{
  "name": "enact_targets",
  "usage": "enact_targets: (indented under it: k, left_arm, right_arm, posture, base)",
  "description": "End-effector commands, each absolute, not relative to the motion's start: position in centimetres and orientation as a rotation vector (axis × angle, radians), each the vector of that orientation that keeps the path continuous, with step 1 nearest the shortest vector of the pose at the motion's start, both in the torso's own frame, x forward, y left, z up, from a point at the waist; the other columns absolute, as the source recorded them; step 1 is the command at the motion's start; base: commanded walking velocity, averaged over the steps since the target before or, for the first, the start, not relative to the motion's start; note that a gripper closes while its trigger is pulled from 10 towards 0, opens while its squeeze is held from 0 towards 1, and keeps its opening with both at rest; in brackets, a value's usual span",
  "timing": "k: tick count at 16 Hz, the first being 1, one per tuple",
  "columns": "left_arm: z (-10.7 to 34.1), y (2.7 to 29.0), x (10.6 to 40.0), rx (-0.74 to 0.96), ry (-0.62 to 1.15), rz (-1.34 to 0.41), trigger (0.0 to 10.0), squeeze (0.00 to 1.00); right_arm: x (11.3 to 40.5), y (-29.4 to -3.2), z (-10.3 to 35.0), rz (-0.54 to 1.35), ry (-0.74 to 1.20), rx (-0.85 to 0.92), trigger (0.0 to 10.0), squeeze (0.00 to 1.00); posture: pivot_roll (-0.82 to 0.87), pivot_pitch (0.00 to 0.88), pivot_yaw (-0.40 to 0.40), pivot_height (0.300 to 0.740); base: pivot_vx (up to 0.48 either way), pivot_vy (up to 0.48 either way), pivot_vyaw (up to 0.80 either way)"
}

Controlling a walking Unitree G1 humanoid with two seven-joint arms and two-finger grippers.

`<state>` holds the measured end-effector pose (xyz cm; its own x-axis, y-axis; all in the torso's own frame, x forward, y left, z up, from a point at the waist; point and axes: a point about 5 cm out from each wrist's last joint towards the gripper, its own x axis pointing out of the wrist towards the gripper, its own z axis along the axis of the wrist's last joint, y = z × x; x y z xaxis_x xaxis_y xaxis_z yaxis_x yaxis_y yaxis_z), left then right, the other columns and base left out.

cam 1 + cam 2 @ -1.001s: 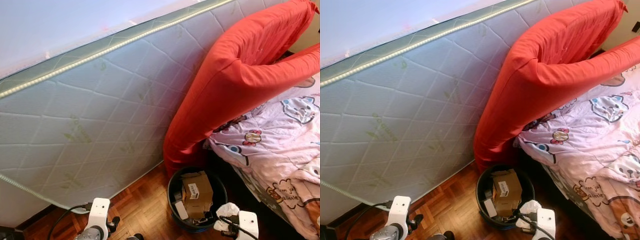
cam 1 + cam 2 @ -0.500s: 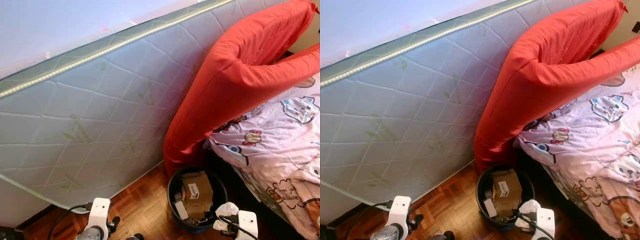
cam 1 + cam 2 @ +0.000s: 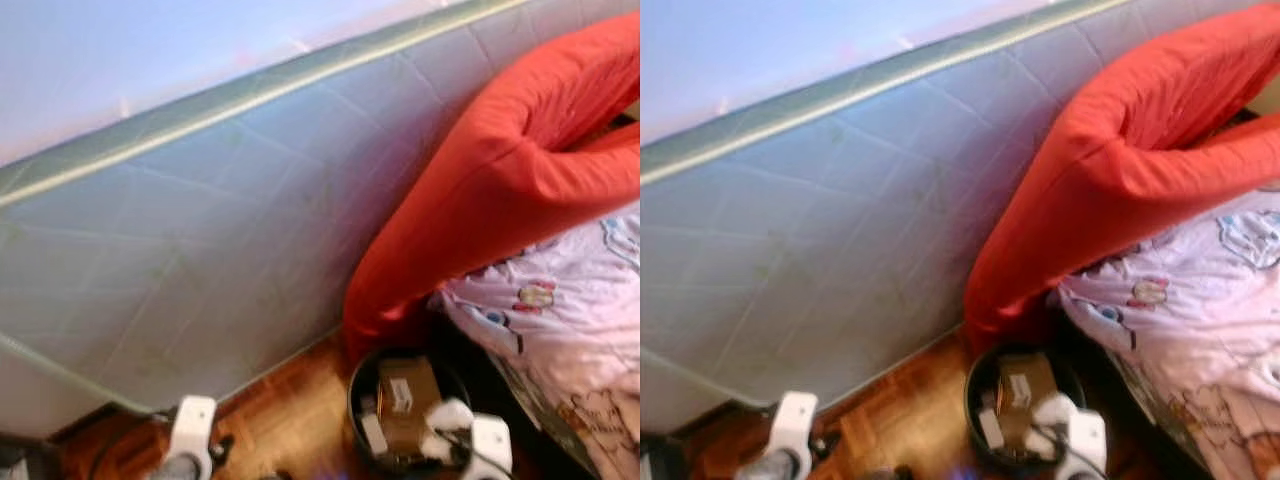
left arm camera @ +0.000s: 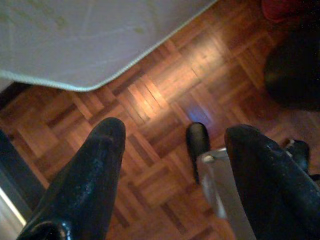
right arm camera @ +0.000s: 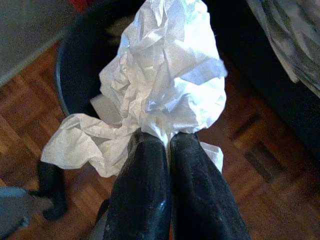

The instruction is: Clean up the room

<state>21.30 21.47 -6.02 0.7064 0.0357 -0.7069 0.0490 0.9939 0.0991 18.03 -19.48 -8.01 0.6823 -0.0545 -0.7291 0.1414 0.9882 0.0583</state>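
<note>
The right claw [image 5: 167,137] is pinched tight on a wad of crumpled white paper [image 5: 165,75], and the thing that matters for the drop is that the black bin [image 3: 400,415] lies just beyond and below the paper, along the line the fingers point. In the right wrist view the wad overlaps the bin's dark rim [image 5: 65,75], partly over the opening and partly over the wooden floor [image 4: 165,85], so by my reading the claw needs a little more reach forward before letting go, or the paper could catch the near edge and fall outside. The right arm is plainly the nearer one; the left claw [image 4: 172,150] hangs over bare floor well to the left, fingers spread wide and holding nothing. The paper is a loose, light, creased ball with a flap trailing to one side. The bin already holds a cardboard box [image 3: 400,395] and some smaller scraps, and it stands between the leaning mattress [image 3: 200,250] and the bed [image 3: 570,340], beneath the red cushion [image 3: 500,190].
</note>
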Motion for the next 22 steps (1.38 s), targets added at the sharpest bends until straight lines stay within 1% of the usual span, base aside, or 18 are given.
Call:
enact_targets:
  k: [1, 2, 8, 9, 10, 12, 13, 16, 18, 20, 22]
  left_arm:
    - [-6.6, 21.0, 20.5, 0.097, 0.82, -0.017, 10.0, 0.0]
    - [-6.6, 21.0, 20.5, 0.097, 0.819, -0.017, 10.0, 0.0]
    - [-6.6, 21.1, 20.4, 0.091, 0.813, -0.022, 10.0, 0.0]
    - [-6.5, 21.1, 20.6, 0.087, 0.8, -0.019, 10.0, 0.0]
    - [-6.1, 21.1, 21.2, 0.075, 0.759, -0.01, 10.0, 0.0]
    - [-4.9, 20.9, 22.8, 0.059, 0.666, 0.003, 10.0, 0.0]
    - [-4.1, 20.8, 23.9, 0.05, 0.611, 0.013, 10.0, 0.0]
    - [-2.8, 20.1, 25.5, 0.023, 0.531, 0.008, 10.0, 0.0]
    - [-1.3, 19.3, 27.2, -0.002, 0.427, -0.006, 10.0, 0.0]
    - [-1.0, 19.3, 27.5, -0.001, 0.41, 0.0, 10.0, 0.0]
    - [-1.4, 19.7, 26.9, 0.007, 0.428, 0.003, 10.0, 0.0]
  right_arm:
    - [16.6, -20.1, -8.6, -0.131, 0.858, 0.113, 10.0, 0.0]
    - [16.6, -20.1, -8.6, -0.132, 0.861, 0.113, 10.0, 0.0]
    - [16.7, -20.1, -8.6, -0.135, 0.849, 0.108, 10.0, 0.0]
    - [17.2, -20.1, -8.3, -0.135, 0.817, 0.108, 10.0, 0.0]
    - [18.1, -20.1, -7.7, -0.134, 0.77, 0.084, 10.0, 0.0]
    - [19.4, -20.0, -7.0, -0.128, 0.715, 0.097, 10.0, 0.0]
    - [20.0, -19.8, -6.7, -0.113, 0.697, 0.101, 10.0, 0.0]
    - [20.9, -19.5, -6.2, -0.098, 0.672, 0.096, 10.0, 0.0]
    - [22.3, -19.1, -5.4, -0.088, 0.628, 0.088, 10.0, 0.0]
    - [22.8, -19.3, -5.0, -0.104, 0.603, 0.083, 10.0, 0.0]
    - [23.2, -19.8, -4.6, -0.107, 0.575, 0.065, 10.0, 0.0]
  posture:
    - [0.08, 0.168, 0.015, 0.74]
    - [0.08, 0.168, 0.015, 0.74]
    - [0.08, 0.171, 0.015, 0.74]
    - [0.09, 0.177, 0.016, 0.74]
    - [0.09, 0.179, 0.015, 0.74]
    - [0.09, 0.184, 0.014, 0.74]
    - [0.09, 0.187, 0.013, 0.74]
    - [0.09, 0.2, 0.012, 0.74]
    - [0.11, 0.213, 0.008, 0.74]
    - [0.1, 0.219, 0.006, 0.74]
    - [0.11, 0.227, 0.002, 0.74]
  base:
    - [0.247, 0.0, 0.0]
    - [0.247, 0.0, 0.0]
    - [0.0, 0.0, 0.0]
    - [0.0, 0.0, 0.0]
    - [0.0, 0.0, 0.0]
    - [0.0, 0.0, 0.0]
    - [0.0, 0.0, 0.0]
    - [0.0, 0.0, 0.0]
    - [0.0, 0.0, 0.0]
    - [0.0, 0.0, 0.0]
    - [0.0, 0.0, 0.0]
